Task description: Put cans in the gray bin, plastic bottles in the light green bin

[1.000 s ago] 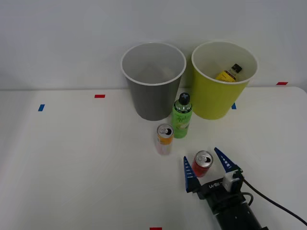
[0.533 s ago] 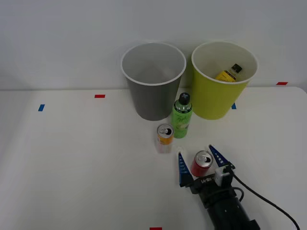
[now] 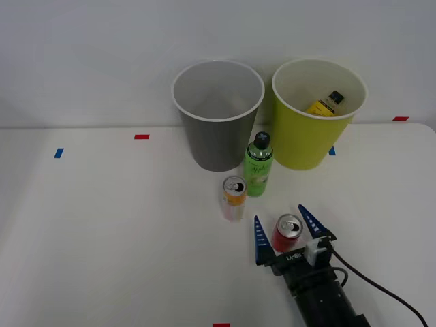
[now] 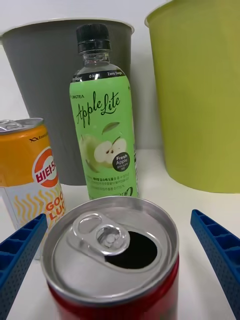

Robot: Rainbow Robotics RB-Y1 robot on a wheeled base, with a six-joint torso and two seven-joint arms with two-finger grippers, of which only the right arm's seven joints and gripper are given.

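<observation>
On the white table (image 3: 102, 225), the right gripper (image 3: 289, 234) stands wide open around the red can (image 3: 287, 232), which it should squeeze squarely at mid-height before lifting toward the gray bin (image 3: 216, 143).

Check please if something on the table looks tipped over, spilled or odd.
Nothing is tipped or spilled. The red can, the orange and white can and the green plastic bottle all stand upright. One detail: the red can's tab opening is already open.

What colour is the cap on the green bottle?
Black; the green bottle shows its cap best in the right wrist view.
</observation>
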